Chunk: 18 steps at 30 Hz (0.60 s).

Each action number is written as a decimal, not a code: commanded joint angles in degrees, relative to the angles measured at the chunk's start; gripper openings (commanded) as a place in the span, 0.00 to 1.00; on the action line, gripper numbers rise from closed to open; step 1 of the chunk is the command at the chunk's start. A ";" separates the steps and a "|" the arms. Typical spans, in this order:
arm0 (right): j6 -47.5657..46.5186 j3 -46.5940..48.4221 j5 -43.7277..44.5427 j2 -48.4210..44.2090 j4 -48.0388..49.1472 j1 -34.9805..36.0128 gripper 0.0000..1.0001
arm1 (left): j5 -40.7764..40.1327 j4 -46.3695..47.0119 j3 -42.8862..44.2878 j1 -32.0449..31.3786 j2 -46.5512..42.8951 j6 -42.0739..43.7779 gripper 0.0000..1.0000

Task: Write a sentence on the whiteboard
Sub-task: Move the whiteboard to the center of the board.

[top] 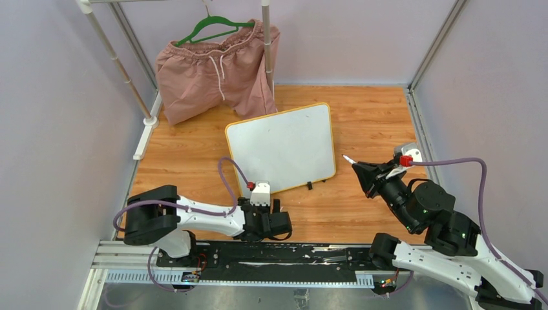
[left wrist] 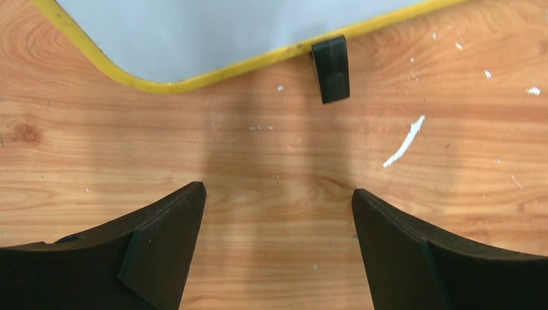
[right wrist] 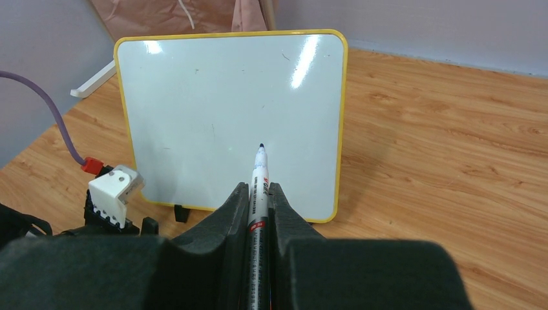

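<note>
The whiteboard [top: 281,147], glossy white with a yellow frame, stands tilted on the wooden table. Its face [right wrist: 232,110] carries only faint smudges, and no sentence is in view. My left gripper [left wrist: 278,200] is open over bare wood, nothing between its fingers, just short of the board's near left corner [left wrist: 148,81] and one black foot [left wrist: 331,68]. In the top view the left gripper [top: 266,206] sits below that corner. My right gripper [right wrist: 258,188] is shut on a white marker [right wrist: 260,169], uncapped tip pointing at the board. It hovers right of the board [top: 357,168], apart from it.
Pink shorts [top: 216,68] hang on a green hanger from a white rack at the back left; the rack's base bar [top: 145,135] lies along the table's left edge. Purple walls close in both sides. White scuff marks [left wrist: 404,141] dot the wood near the left gripper.
</note>
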 commanded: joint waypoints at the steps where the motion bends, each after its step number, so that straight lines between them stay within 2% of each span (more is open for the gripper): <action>1: 0.78 -0.68 0.27 0.50 2.16 0.30 0.00 | 1.23 -3.24 -0.33 -1.74 -2.70 2.84 0.90; 5: 0.49 -0.24 -0.29 0.70 1.93 0.32 0.00 | 1.53 -6.83 -0.84 -3.05 -7.96 4.75 0.94; 12: -0.10 -0.09 -2.14 1.43 1.33 0.30 0.00 | 2.07 -10.74 -6.42 -4.38 -28.10 10.30 0.99; 15: -0.06 -0.18 -2.84 2.14 1.75 0.27 0.00 | 0.17 -13.26 -5.79 -4.38 -36.29 14.75 1.00; 18: -0.12 -0.44 -3.75 3.26 2.47 0.29 0.00 | -3.22 -14.21 -3.31 -4.38 -42.25 23.41 1.00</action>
